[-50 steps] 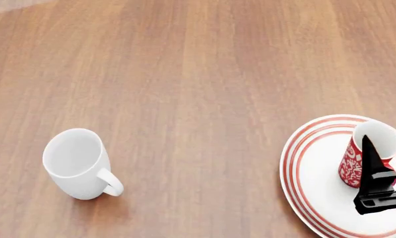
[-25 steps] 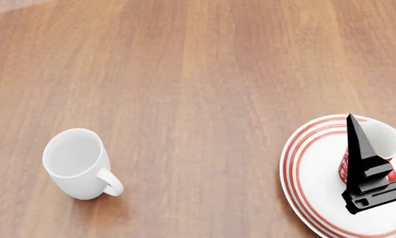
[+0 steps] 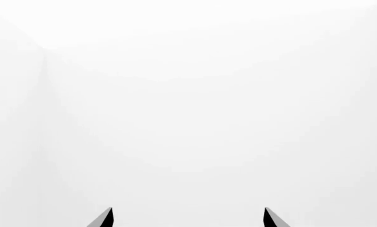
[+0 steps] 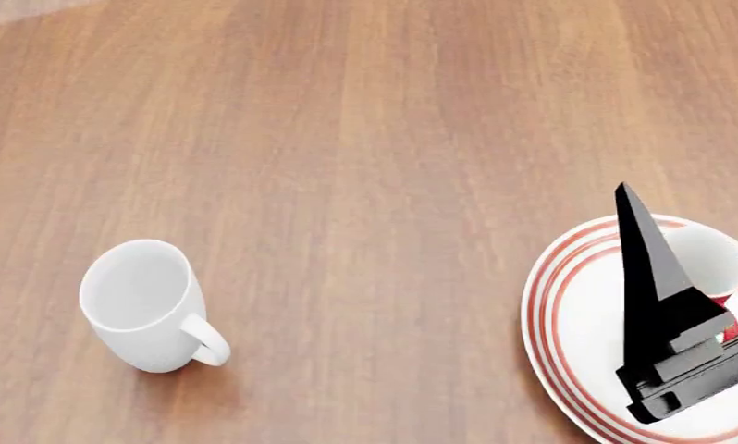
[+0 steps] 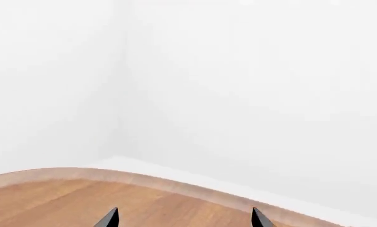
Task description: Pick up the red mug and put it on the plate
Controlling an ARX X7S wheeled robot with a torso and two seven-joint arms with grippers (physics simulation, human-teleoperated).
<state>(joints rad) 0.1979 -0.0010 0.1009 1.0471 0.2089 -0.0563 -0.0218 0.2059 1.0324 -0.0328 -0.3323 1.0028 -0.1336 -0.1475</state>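
red mug (image 4: 711, 264): stands on the plate (image 4: 579, 324), lower right of frame.
right hand (image 5: 182, 220): fingertips spread, gripping nothing, above the mug.
left hand (image 3: 187, 218): tips apart, empty.
risk: a retreating finger clips the rim, tipping the mug onto the bench (image 4: 344, 139).

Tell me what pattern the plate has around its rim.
The plate is white with concentric red rings around its rim; the head view shows it best.

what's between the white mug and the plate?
Nothing: in the head view only bare wooden table lies between the white mug and the plate.
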